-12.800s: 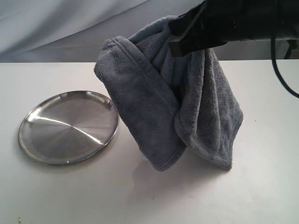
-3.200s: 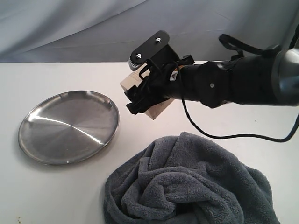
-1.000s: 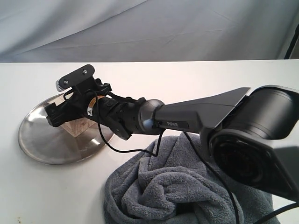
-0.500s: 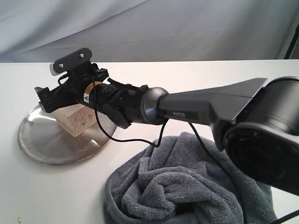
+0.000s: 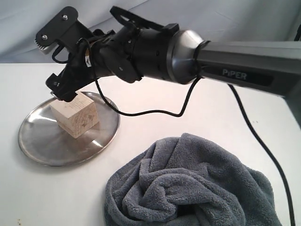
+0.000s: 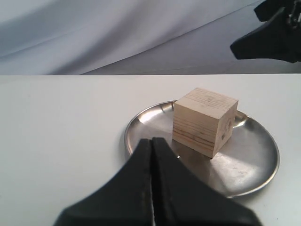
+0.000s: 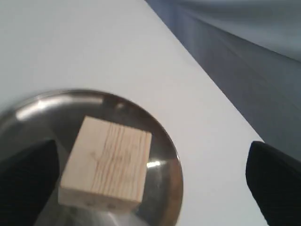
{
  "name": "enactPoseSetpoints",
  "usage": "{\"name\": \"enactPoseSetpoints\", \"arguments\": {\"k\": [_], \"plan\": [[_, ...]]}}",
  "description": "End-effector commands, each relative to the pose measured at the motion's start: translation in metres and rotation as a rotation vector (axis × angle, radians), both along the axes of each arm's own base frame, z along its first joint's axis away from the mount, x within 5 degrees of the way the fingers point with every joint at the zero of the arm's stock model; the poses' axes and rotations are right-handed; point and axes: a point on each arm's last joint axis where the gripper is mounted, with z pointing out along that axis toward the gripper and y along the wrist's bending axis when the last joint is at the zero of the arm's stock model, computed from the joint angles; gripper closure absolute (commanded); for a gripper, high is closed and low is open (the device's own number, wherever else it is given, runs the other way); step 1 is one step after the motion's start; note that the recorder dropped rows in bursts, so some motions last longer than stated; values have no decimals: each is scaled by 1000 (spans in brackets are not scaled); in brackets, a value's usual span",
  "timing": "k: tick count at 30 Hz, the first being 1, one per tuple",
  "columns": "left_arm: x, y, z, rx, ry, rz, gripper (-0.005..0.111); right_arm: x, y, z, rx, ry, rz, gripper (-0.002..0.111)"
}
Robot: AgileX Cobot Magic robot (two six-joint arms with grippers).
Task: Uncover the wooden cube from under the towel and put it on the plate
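Nearest thing is the towel (image 5: 188, 183), dumped in a rumpled grey-blue heap on the near right part of the white table (image 5: 56, 202). It covers nothing you can see and lies well apart from the cube.

The left gripper (image 6: 151, 150) only shows up in its own wrist view. Its two black fingers are pressed together with nothing between them, and it sits on the near side of the plate from that camera, not touching it. It's out of the exterior view.

Further back on the left is the plate (image 5: 40, 150), shiny steel, flat on the table. The cube (image 5: 75, 114) sits on it, roughly mid-plate, flat on one face with a corner turned toward the exterior camera. You can see the grain on its sides.

Well above the cube hangs the right gripper (image 5: 61, 89), with the arm reaching in across the table from the right. In its wrist view the fingers (image 7: 28, 183) are spread wide, one dark blur at each side of the picture, with the cube in between and not clamped. Neither fingertip touches the cube. A black cable (image 5: 256, 136) trails off the arm over the right side of the table.

Behind it all hangs a pale bluish backdrop (image 5: 19, 28).
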Motion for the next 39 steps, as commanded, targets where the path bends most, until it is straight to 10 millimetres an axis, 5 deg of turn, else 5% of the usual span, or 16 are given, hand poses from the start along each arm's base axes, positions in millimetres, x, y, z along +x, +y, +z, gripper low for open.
{"name": "enactPoseSetpoints", "arguments": {"k": [1, 11, 16, 26, 31, 39], "plan": [[0, 0, -1, -4, -4, -5, 107, -7, -16, 1, -221, 57, 4, 4], [0, 0, -1, -4, -4, -5, 107, -9, -26, 0, -297, 118, -56, 39], [0, 0, -1, -4, -4, -5, 107, 4, -51, 15, -325, 97, -189, 64], [0, 0, -1, -4, -4, -5, 107, 17, -156, 37, -143, 77, -377, 108], [0, 0, -1, -4, -4, -5, 107, -2, -221, 44, 110, -45, -422, 108], [0, 0, -1, -4, -4, -5, 107, -38, -299, 7, 366, -189, -488, 108]]}}
